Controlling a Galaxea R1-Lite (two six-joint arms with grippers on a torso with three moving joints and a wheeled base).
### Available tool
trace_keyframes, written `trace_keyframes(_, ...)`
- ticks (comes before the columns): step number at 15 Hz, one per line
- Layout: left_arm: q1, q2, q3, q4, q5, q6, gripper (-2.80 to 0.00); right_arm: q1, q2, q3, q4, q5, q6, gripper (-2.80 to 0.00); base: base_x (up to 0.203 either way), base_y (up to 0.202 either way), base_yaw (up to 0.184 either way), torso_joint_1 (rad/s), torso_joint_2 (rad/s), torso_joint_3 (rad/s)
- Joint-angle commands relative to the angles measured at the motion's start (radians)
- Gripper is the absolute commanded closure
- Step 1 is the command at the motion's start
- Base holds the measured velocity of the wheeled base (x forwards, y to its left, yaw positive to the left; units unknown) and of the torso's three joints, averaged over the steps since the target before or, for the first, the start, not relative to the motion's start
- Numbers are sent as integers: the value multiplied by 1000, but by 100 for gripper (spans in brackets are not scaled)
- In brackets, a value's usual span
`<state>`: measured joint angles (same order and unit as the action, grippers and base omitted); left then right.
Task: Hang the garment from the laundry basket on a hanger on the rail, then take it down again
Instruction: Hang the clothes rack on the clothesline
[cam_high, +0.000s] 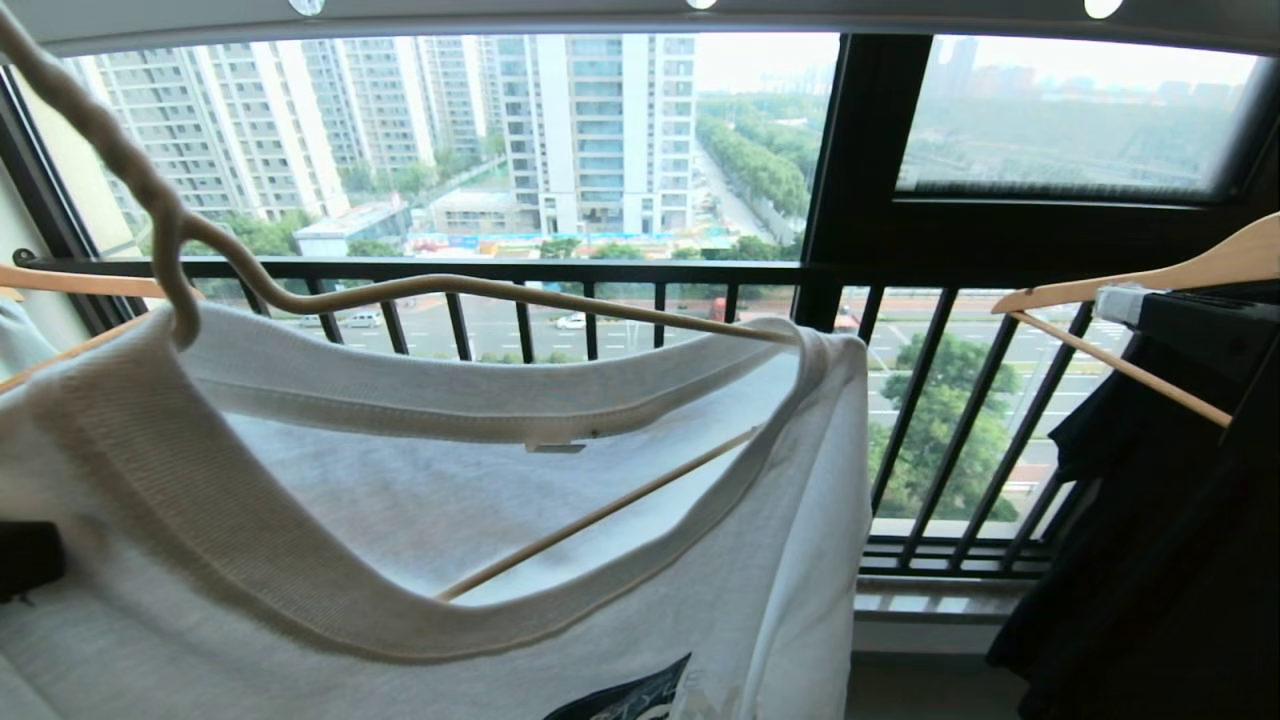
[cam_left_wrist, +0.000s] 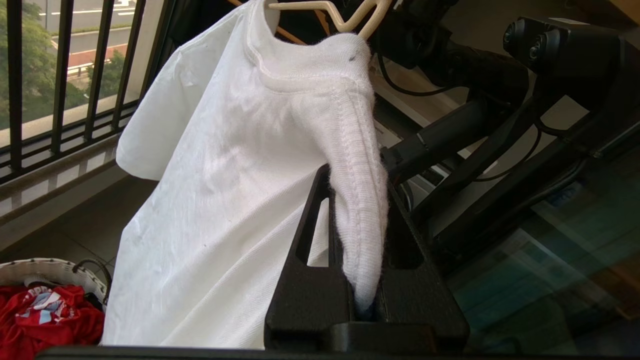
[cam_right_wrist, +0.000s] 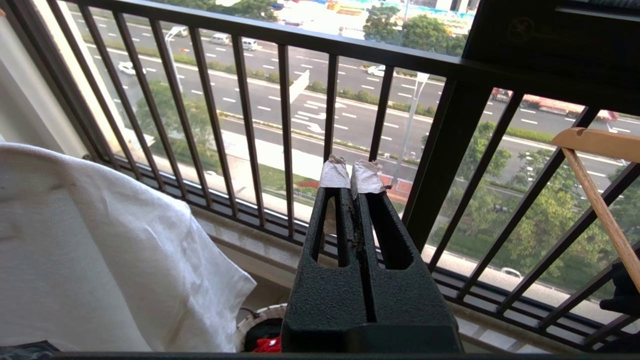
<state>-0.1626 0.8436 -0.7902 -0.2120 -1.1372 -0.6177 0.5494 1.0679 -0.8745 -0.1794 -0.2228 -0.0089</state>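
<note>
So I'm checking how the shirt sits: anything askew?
Yes. The T-shirt hangs lopsided on the wire hanger: the left gripper pinches its shoulder, stretching it off to one side.

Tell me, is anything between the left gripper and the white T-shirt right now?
Nothing visible. The left gripper is already shut on the shoulder of the T-shirt, which hangs on the cream wire hanger. The right gripper is shut and empty, near the window railing.
</note>
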Motion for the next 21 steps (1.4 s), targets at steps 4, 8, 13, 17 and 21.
trace_keyframes(4, 0, 3, 5, -1, -6, -4, 0, 1, -31, 3, 1, 54, 0, 0, 0, 0, 0, 28, -64, -29)
trace_keyframes(8, 0, 3, 5, -9, -3, -4, 0, 0, -52, -52, 122, 72, 0, 0, 0, 0, 0, 0, 0, 0)
trace_keyframes(13, 0, 6, 5, -26, 1, -7, 0, 1, -57, -54, 120, 72, 1, 0, 0, 0, 0, 0, 0, 0)
trace_keyframes(17, 1, 6, 3, -30, 4, -5, 0, 1, -57, -52, 120, 74, 1, 0, 0, 0, 0, 0, 0, 0)
trace_keyframes(21, 1, 5, 2, -30, 15, -5, 0, 1, -57, -54, 120, 72, 1, 0, 0, 0, 0, 0, 0, 0)
